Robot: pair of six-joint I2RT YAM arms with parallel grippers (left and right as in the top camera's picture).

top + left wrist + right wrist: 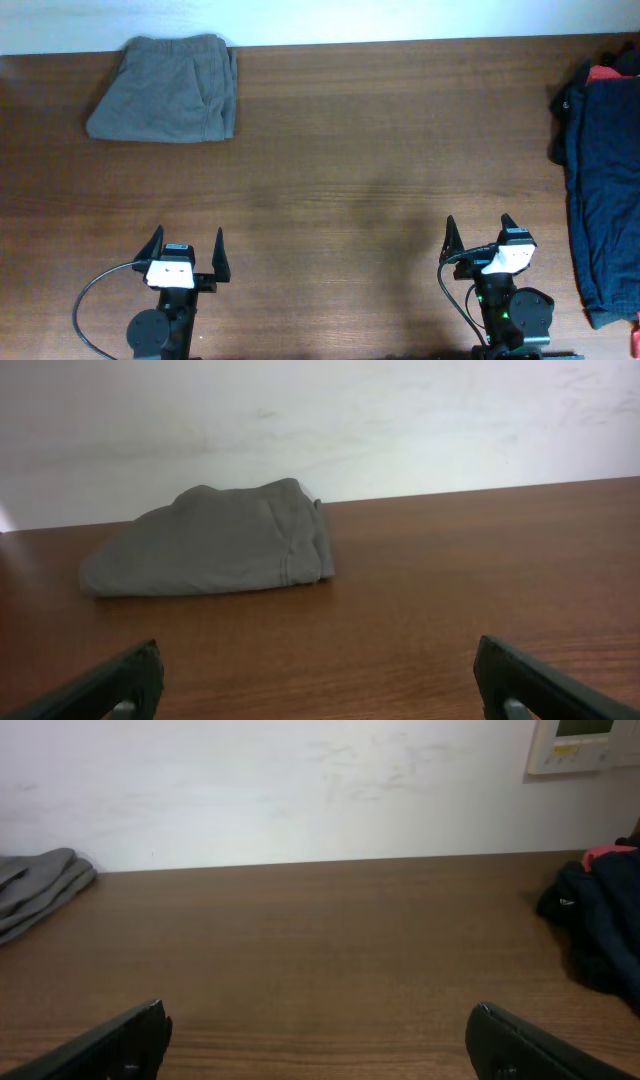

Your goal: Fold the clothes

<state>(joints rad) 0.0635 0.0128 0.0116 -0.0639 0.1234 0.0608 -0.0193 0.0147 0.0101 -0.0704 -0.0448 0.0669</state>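
I see my left gripper (187, 240) spread wide and empty at the wooden table's (350, 150) near edge, right gripper (479, 228) likewise, folded grey-olive shorts (165, 90) in the table's far left corner, navy garments (605, 190) along its right edge

Shorts (165, 88) lie far left, garments (605, 190) far right.

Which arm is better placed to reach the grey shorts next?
Left. The shorts lie at the far left, straight ahead of the open left gripper; the right gripper is much farther off.
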